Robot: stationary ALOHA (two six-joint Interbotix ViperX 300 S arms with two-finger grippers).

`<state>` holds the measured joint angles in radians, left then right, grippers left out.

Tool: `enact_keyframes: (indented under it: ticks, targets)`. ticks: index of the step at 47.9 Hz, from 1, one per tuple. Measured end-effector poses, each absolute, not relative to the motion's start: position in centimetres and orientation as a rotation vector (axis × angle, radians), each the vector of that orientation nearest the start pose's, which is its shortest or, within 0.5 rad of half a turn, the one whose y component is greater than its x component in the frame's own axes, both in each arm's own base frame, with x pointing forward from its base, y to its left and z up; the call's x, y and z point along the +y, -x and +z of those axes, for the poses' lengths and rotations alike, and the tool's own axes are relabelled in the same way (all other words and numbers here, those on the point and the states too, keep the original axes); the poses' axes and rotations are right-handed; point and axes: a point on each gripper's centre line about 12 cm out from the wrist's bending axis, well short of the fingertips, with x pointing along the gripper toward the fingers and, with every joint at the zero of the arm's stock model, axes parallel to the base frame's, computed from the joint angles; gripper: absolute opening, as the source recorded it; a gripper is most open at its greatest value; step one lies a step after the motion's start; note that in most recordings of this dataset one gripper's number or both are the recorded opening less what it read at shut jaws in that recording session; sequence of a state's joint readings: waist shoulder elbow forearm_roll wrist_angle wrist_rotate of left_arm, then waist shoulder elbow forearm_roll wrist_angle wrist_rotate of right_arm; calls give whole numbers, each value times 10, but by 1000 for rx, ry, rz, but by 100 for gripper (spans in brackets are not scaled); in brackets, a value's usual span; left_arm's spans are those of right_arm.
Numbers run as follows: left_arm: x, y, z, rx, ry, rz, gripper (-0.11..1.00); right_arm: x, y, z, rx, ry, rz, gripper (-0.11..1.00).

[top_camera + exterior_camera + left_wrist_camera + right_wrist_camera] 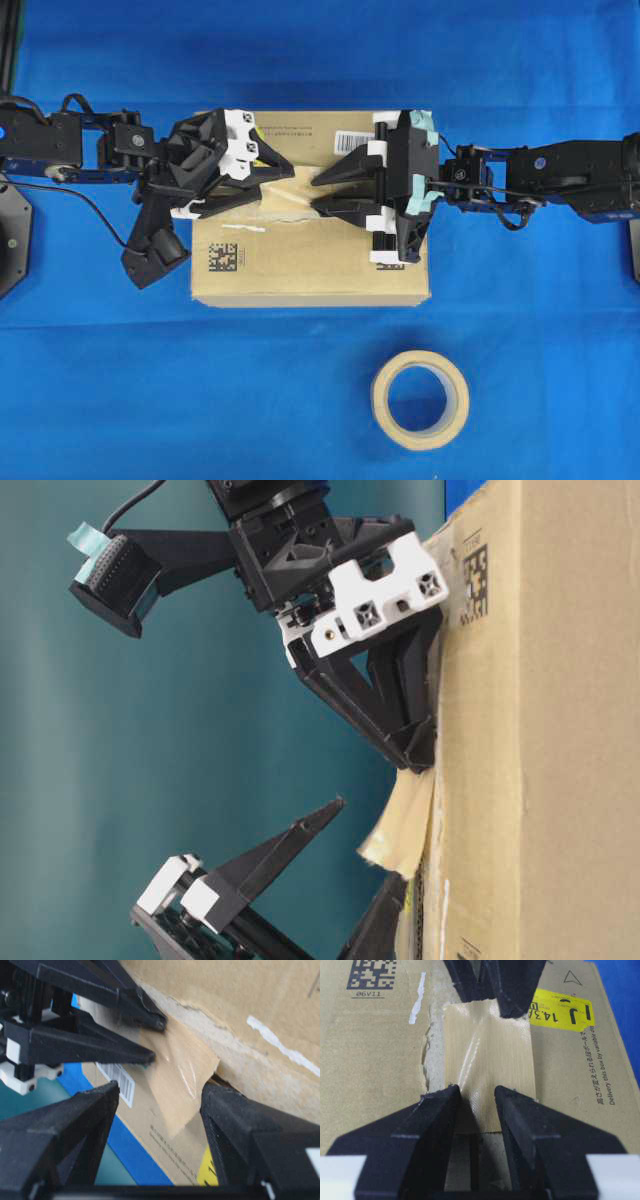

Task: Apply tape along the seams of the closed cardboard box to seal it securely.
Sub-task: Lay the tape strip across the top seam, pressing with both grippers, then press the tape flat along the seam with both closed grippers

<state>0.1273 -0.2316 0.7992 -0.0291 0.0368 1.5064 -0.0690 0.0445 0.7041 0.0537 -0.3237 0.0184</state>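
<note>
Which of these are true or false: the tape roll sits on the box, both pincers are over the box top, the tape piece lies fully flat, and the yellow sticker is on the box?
1. The tape roll sits on the cardboard box. False: it lies on the blue cloth, apart from the box.
2. The left pincer and right pincer are both over the box top. True.
3. The tape lies fully flat. False: one edge curls up off the box.
4. The yellow sticker is on the box. True.
</note>
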Motion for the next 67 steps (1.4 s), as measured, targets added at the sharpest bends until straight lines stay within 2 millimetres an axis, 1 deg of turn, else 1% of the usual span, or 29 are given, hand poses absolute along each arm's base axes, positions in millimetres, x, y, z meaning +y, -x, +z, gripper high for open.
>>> enact_keyframes:
  ticks: [18, 28, 31, 37, 44, 47, 50, 53, 57, 59, 64, 65, 67]
  targets:
    - [44, -326, 203, 584, -1385, -344, 62, -30, -399, 171, 425, -89, -105, 44]
    - [43, -320, 208, 568, -1390, -328, 61, -30, -399, 172, 423, -90, -106, 44]
    - [43, -318, 212, 550, -1390, -309, 61, -30, -397, 178, 416, -90, -105, 44]
    - [38, -314, 218, 493, -1379, -261, 61, -29, -392, 202, 373, -84, -99, 44]
    - [34, -313, 229, 402, -1306, -171, 61, -28, -385, 231, 303, -71, -93, 44]
    - [32, -313, 234, 371, -1261, -138, 61, -28, -382, 241, 279, -65, -92, 44]
    - [31, -314, 238, 340, -1209, -108, 59, -30, -381, 245, 263, -62, -95, 43]
    - [30, -315, 241, 313, -1142, -79, 54, -33, -381, 247, 249, -62, -103, 42]
    - [29, -316, 245, 280, -1022, -44, 37, -37, -381, 249, 229, -64, -114, 38]
    - [27, -317, 246, 269, -971, -36, 26, -38, -382, 251, 214, -62, -116, 30]
    - [25, -320, 244, 265, -832, -24, 2, -41, -384, 251, 203, -62, -125, 2]
    - [25, -321, 244, 264, -808, -22, 0, -41, -385, 251, 201, -62, -125, -1]
    - [25, -323, 242, 269, -761, -18, -1, -43, -387, 250, 200, -62, -128, -1]
